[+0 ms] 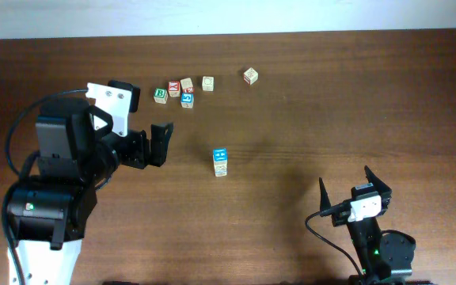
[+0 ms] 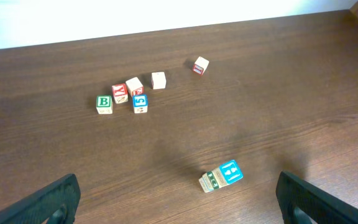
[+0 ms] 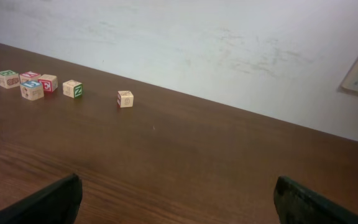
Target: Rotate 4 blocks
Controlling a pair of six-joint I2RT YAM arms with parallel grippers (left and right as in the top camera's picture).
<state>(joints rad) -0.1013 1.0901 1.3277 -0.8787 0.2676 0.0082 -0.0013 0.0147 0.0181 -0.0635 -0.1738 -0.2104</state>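
My left gripper [image 1: 150, 146] hangs with its jaws spread wide and holds nothing. My right gripper [image 1: 348, 187], at the near right, is just as wide and empty. Just beyond the left one, left of centre on the far side of the table [image 1: 331, 103], sit the blocks [image 1: 174, 92]: four pale wooden cubes bunched close, showing a green B [image 2: 104, 103], a red K [image 2: 120, 93], a blue 5 [image 2: 140, 102] and a plain top [image 2: 134, 85]. To their right lie two lone cubes [image 1: 207, 82], and a blue-topped pair [image 1: 220, 161] rests mid-table.

Empty, wide-spread left fingers [image 1: 162, 136]; right fingers [image 1: 377, 181] likewise.
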